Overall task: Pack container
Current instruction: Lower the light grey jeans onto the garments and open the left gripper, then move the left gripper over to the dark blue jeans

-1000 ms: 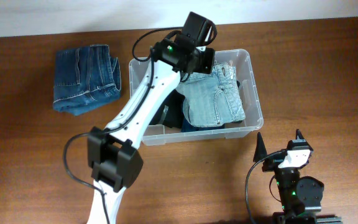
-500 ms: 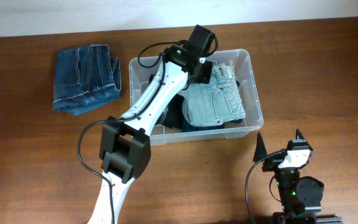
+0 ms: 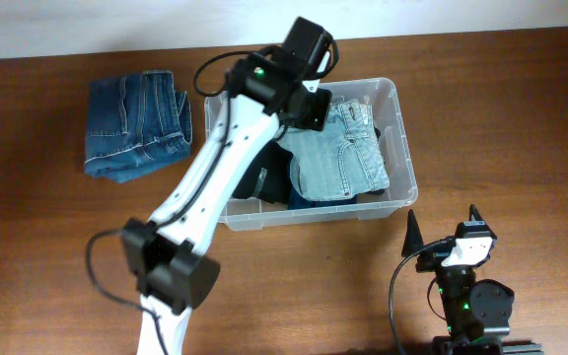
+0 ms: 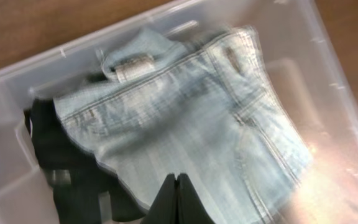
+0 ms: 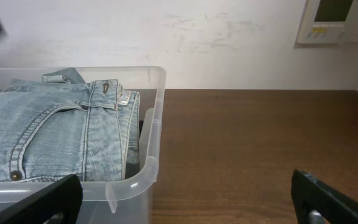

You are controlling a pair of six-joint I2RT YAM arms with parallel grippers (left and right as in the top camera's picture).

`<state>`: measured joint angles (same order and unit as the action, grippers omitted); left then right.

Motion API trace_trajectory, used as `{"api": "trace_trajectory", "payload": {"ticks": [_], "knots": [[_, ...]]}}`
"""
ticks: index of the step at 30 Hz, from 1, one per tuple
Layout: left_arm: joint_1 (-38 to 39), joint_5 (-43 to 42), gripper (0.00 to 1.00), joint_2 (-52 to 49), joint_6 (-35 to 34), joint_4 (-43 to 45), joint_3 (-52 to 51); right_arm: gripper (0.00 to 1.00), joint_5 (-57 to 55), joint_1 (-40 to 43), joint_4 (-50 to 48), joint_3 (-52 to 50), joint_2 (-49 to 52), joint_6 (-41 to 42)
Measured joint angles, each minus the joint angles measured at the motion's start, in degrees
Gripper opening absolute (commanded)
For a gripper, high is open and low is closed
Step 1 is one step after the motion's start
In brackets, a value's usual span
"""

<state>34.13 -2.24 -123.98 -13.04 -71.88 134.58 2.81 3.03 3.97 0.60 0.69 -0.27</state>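
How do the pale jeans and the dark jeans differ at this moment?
The pale jeans lie inside the container; the dark jeans lie on the table, outside it. The pale jeans are washed-out light blue; the dark jeans are deep indigo. Both are folded denim.

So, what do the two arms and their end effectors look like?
Left arm: white links, black joints, green light, black cable. Right arm: mostly black, white part, green light. Left end effector and right end effector: black pointed fingers.

Indoor lab-like room, wooden table (image 3: 521,118), plain white wall (image 5: 229,37), wall control panel (image 5: 337,18)
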Motion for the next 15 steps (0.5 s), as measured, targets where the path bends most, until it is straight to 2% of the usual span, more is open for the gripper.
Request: {"api": "trace_trajectory", "payload": {"ticks": [4, 8, 15], "knots": [[1.16, -2.08, 0.01, 2.40, 0.00, -3.17, -0.52, 0.98, 0.00, 0.00, 0.00, 0.00, 0.00, 0.04], [2.58, -3.15, 0.01, 2.34, -0.46, -3.30, -6.78, 0.98, 0.00, 0.00, 0.00, 0.00, 0.00, 0.00], [4.07, -4.02, 0.01, 1.95, -2.95, 3.87, -20.85, 0.99, 0.02, 0.00, 0.00, 0.00, 0.00, 0.04]]}}
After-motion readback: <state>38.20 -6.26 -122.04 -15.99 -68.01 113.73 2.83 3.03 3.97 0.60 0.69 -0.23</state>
